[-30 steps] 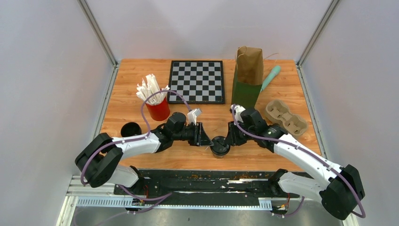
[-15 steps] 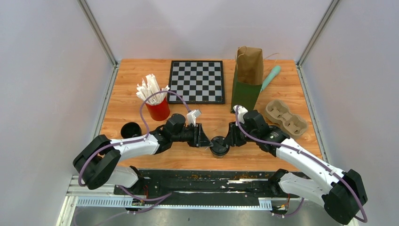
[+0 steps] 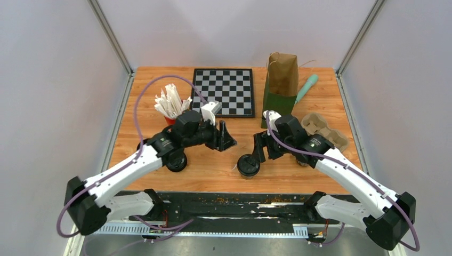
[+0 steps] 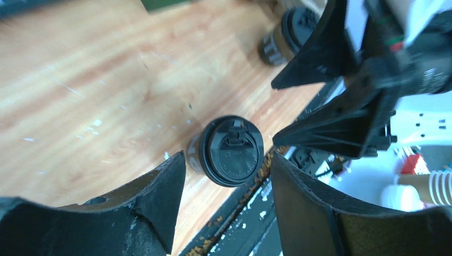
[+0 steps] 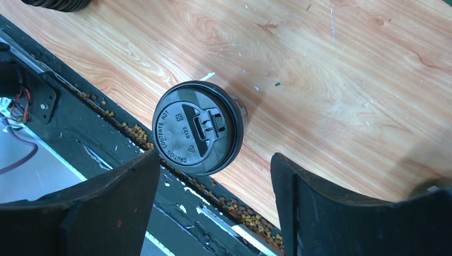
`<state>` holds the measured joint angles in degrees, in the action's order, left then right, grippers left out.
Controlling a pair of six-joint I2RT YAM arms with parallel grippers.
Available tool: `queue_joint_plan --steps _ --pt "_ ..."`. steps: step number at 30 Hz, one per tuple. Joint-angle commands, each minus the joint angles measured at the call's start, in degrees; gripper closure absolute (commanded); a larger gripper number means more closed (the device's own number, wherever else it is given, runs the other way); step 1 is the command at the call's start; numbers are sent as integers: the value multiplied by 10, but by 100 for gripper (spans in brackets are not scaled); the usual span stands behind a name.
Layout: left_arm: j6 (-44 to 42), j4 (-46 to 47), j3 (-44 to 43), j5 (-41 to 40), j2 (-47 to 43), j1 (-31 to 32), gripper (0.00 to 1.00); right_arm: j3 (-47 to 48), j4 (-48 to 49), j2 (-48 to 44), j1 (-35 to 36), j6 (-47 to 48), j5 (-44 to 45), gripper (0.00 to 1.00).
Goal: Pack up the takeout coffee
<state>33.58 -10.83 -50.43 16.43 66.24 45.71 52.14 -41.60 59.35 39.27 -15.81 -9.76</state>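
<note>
The right claw (image 3: 259, 151) is spread and empty, just beside the small dark paper cup with a round black plastic lid (image 3: 248, 165). This cup stands at the near edge of the wooden surface (image 3: 144, 98). The left claw (image 3: 226, 140) is also spread and empty. I think an off-centre grip may push the cup over the edge.

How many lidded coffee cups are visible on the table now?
2. One dark disposable cup with a round black plastic lid stands near the wooden table's front edge. A second cup shows at the top of the left wrist view. The arms may hide others.
</note>
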Motion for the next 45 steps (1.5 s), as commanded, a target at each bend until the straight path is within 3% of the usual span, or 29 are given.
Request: queue_joint_plan --steps 1,4,9,18,24,33,39,45 --pt "-92 -134 -57 -129 -92 2 30 34 -24 9 24 -2 38 21" --pt "-125 -192 -75 -197 -145 2 17 46 -24 28 41 -4 54 10" --pt "-165 -245 -71 -294 -229 2 1 72 -30 74 77 -5 78 10" --pt "-211 -275 -17 -385 -340 2 0 115 -52 141 141 6 149 6" --pt "-225 -252 55 -400 -401 1 0 118 -53 165 153 7 156 6" --pt "-234 -245 57 -404 -407 2 0 112 -50 197 160 9 154 7" --pt "-238 -246 57 -405 -410 2 0 105 -46 203 163 10 156 11" --pt "-239 -247 57 -415 -421 2 0 96 -48 206 163 4 161 23"
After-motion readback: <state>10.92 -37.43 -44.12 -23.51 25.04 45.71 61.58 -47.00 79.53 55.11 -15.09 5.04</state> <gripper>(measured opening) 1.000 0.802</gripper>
